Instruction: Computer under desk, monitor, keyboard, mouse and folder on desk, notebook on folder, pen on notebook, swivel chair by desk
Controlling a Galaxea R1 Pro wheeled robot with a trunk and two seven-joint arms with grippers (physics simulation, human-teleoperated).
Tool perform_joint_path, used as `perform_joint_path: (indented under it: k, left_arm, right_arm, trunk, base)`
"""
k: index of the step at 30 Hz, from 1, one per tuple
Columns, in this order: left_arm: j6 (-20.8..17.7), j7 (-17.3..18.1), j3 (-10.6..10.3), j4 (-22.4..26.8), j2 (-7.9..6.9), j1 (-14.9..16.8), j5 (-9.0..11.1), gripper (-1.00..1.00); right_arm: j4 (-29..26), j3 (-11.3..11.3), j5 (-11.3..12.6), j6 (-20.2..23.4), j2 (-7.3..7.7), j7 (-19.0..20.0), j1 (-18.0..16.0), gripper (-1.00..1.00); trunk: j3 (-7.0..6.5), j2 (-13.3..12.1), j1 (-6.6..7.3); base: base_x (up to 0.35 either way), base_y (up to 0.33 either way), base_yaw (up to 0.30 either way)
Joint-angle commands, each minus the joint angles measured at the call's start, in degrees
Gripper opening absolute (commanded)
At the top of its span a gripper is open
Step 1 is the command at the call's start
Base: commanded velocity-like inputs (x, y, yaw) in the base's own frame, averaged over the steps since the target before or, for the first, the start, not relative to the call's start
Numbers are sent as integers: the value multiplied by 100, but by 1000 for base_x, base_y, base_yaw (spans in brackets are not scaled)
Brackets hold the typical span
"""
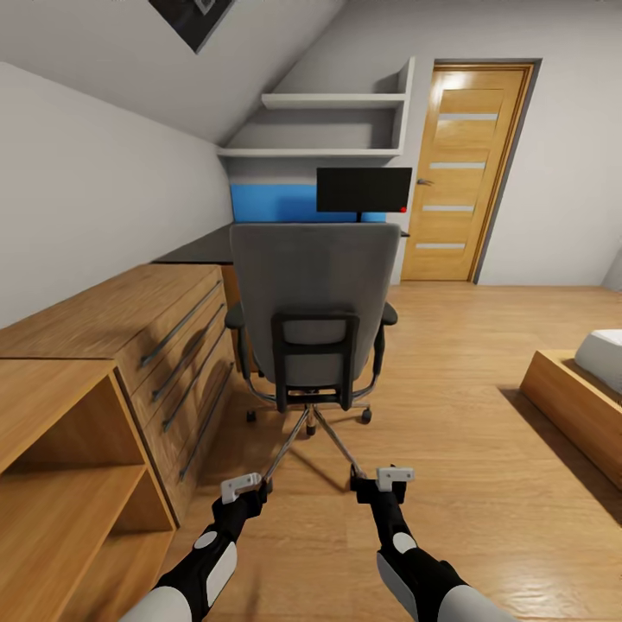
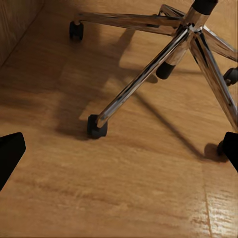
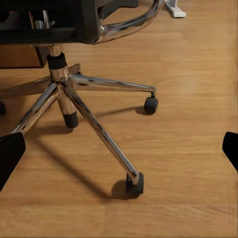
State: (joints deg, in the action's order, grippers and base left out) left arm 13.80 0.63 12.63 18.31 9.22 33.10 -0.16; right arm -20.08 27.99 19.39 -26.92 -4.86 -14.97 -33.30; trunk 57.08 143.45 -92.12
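The swivel chair (image 1: 313, 294) stands with its grey back toward me, in front of the black-topped desk (image 1: 203, 249). The monitor (image 1: 364, 190) stands on the desk beyond it. Its chrome star base (image 2: 148, 74) (image 3: 89, 116) lies just ahead of both hands. My left gripper (image 1: 242, 486) (image 2: 119, 153) is open, low over the floor near one caster. My right gripper (image 1: 393, 475) (image 3: 119, 151) is open beside another leg, touching nothing. The chair back hides the seat. Folder, notebook, pen, keyboard, mouse and computer are out of view.
A light-wood dresser (image 1: 130, 320) and an open shelf unit (image 1: 60, 449) line the left wall. A bed frame (image 1: 574, 406) juts in at the right. A wooden door (image 1: 462, 173) is at the back, and a blue wall panel (image 1: 272, 203) behind the desk. Open floor lies right of the chair.
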Motion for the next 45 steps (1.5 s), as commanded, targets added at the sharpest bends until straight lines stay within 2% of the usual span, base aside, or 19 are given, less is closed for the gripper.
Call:
perform_joint_path:
  k: [1, 27, 45]
  left_arm:
    - [17, 7, 20, -3, 2, 3, -2, 100]
    - [26, 8, 28, -3, -6, 3, -2, 100]
    - [26, 8, 28, -3, -8, 3, -2, 100]
  right_arm:
    - [4, 49, 30, -17, 2, -62, -7, 100]
    - [4, 64, 17, -30, -10, -138, -1, 100]
    - [4, 84, 4, -25, -43, -213, -1, 100]
  trunk:
    - [-3, 2, 1]
    - [-223, 2, 1]
    - [-324, 2, 1]
  base:
    - [0, 0, -67]
    - [0, 0, -70]
    - [0, 0, -8]
